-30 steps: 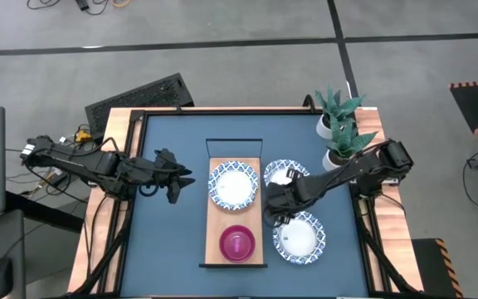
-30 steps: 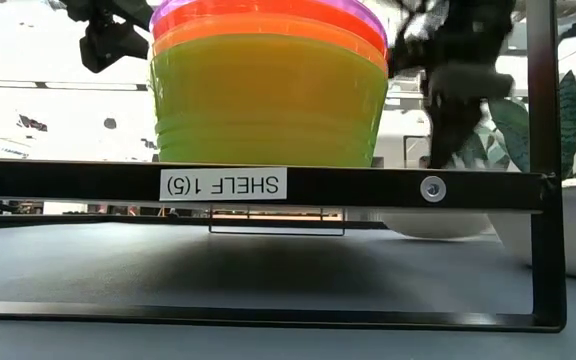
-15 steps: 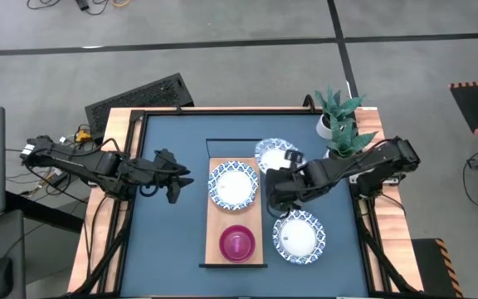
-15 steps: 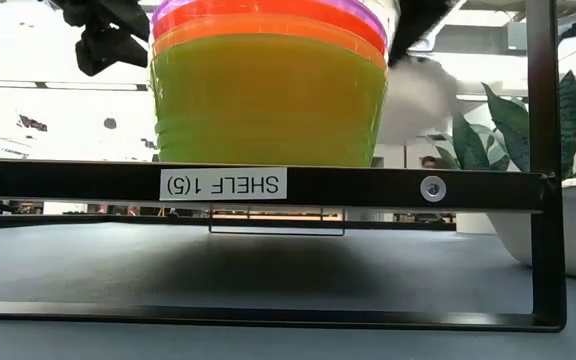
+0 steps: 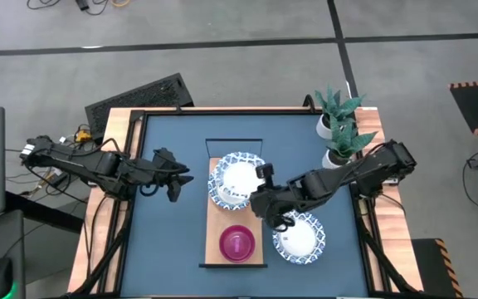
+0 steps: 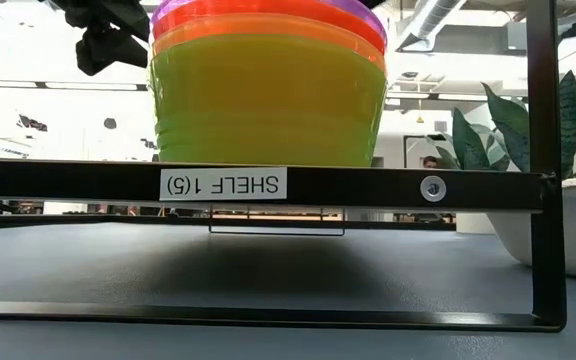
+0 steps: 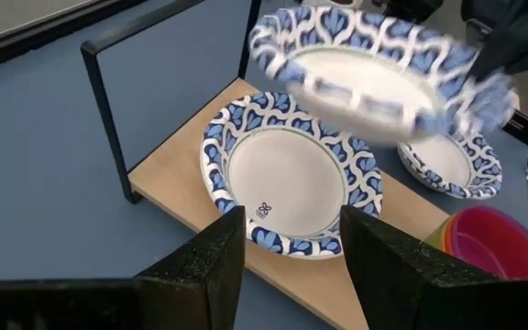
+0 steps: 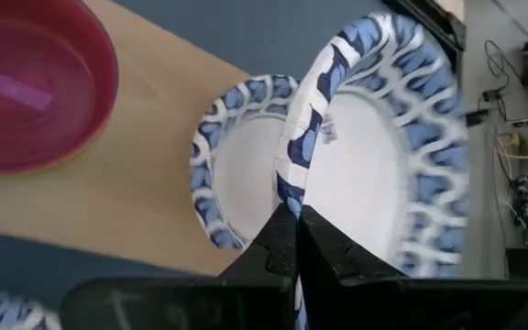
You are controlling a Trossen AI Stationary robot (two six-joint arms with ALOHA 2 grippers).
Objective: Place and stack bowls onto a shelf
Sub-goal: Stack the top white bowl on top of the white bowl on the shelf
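Observation:
My right gripper [image 5: 262,193] is shut on a white dish with a blue patterned rim [image 5: 241,169], held in the air over a second such dish [image 5: 221,193] that lies flat on the far part of the light-wood shelf [image 5: 215,226]. A third dish [image 5: 299,237] rests on the blue tabletop right of the shelf. The stack of translucent bowls [image 5: 237,243], purple on top and yellow at the bottom [image 6: 268,100], stands on the shelf's near end. My left gripper [image 7: 287,261] is open and hovers left of the shelf, touching nothing. My right gripper pinches the held dish's rim [image 8: 287,188] between its two shut fingers [image 8: 278,247], on the side of the dish toward the table's right and near edges. The dish [image 8: 374,156] is lifted clear and tilted, above the dish on the shelf [image 8: 236,174].
Two potted plants [image 5: 338,124] stand at the table's far right corner. The shelf's black frame [image 6: 268,185] rises at both ends [image 7: 108,82]. Open blue tabletop lies left of the shelf, under my left arm. A black speckled panel lies on the floor beyond the far edge.
My right gripper has lifted the dish from the tabletop right of the shelf and carried it toward the table's left, over the dish on the shelf. The dish is now clear of the table and tilted. It stayed shut on the rim.

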